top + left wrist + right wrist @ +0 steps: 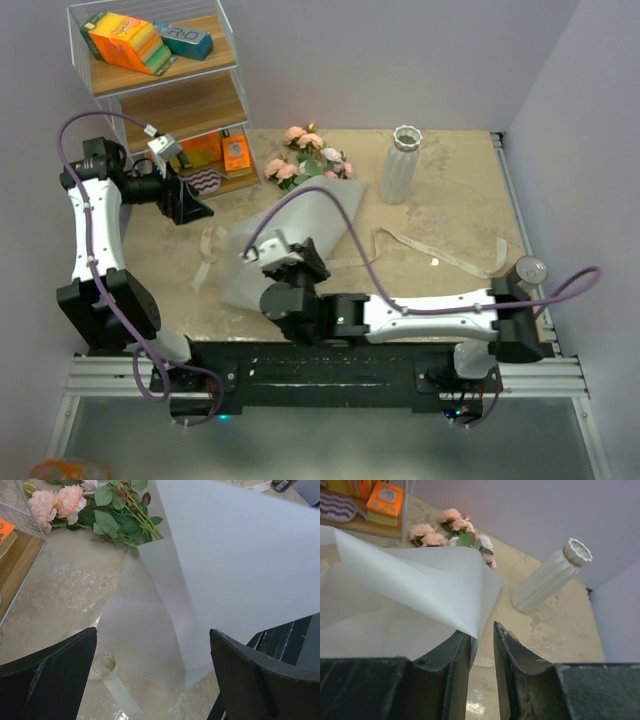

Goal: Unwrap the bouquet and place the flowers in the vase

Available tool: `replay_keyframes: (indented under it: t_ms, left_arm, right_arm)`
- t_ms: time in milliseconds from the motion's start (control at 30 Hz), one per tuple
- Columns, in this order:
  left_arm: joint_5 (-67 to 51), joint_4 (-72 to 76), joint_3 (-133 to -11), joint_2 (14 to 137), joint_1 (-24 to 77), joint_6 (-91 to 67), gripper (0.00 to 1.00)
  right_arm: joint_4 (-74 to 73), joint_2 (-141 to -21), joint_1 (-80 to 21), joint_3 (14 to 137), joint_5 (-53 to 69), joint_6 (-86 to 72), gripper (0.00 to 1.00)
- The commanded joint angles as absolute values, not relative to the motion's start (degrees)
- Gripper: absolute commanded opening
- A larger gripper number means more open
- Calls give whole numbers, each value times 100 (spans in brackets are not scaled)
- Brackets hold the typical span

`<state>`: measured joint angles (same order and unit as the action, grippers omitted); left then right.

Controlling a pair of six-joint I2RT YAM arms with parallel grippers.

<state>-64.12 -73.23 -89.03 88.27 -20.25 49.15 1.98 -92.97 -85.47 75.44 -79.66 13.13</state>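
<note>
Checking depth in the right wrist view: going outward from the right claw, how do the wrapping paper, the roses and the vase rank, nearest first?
From the right claw:
1. Wrapping paper, its corner between the fingers.
2. Vase, ahead to the right.
3. Roses, beyond the paper, ahead left.

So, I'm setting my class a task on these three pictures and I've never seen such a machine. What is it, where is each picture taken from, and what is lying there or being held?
It is two robot arms bolted at the near edge of a table. One picture looks down from above and behind them; the other two come from a camera on each wrist, so the dark shapes at the bottom are that arm's own fingers.

On the table lie pink roses with green leaves, a large sheet of pale wrapping paper partly lifted, a loose cream ribbon, and a tall white ribbed vase standing upright. A wire shelf with boxes stands at the far left.

The right hand is pinching the paper's edge. The left hand is wide open, holding nothing.
</note>
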Motion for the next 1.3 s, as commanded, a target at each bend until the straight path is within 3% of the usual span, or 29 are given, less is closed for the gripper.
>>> replay_keyframes:
  t_ms: [0, 67, 100, 167, 200, 267, 500, 633, 800, 900, 1033, 1267]
  left_arm:
    - [-6530, -7392, -9184, 8763, -2074, 5036, 100]
    - [-6539, -7392, -9176, 8780, -2066, 5036, 99]
    - [-6539, -7400, -9176, 8789, -2074, 5054, 99]
    - [-6539, -7462, -9176, 8807, -2066, 5158, 99]
    - [-6539, -7497, -9184, 8833, -2048, 5203, 99]
    - [-6487, -7532, -9184, 8851, -1961, 5229, 99]
    - [-5917, -6841, -8659, 8737, -1196, 4861, 100]
    - [-5319, -6110, -8070, 8684, -363, 4404, 99]
    - [-4782, -4864, -7568, 8789, -299, 3631, 100]
    - [-4124, -3985, -7287, 8947, -290, 2937, 99]
    - [-4034, -4166, -7400, 9526, -72, 2891, 100]
    - [-3657, -3753, -6996, 9614, 720, 2839, 99]
  right_arm:
    - [-2659, -8299, -8595, 7523, -8938, -1979, 41]
    - [-4272, -8165, -8631, 7804, -8685, -4352, 57]
    - [-5707, -8148, -8640, 7892, -8588, -5108, 71]
    - [-6911, -8217, -8666, 8015, -8229, -7010, 84]
    - [-7822, -8287, -8727, 8007, -8096, -7510, 90]
    - [-7937, -8385, -8859, 7858, -7780, -7892, 95]
    - [-7954, -7735, -9431, 8181, -7540, -8140, 99]
    - [-7945, -7392, -9422, 9374, -7944, -7568, 99]
    - [-7405, -6927, -9422, 10256, -8218, -6261, 99]
    - [-5966, -6707, -9413, 10161, -8305, -4539, 99]
    - [-4819, -6689, -9378, 10064, -8332, -3141, 99]
    - [-4595, -6855, -8494, 9844, -7350, -3198, 99]
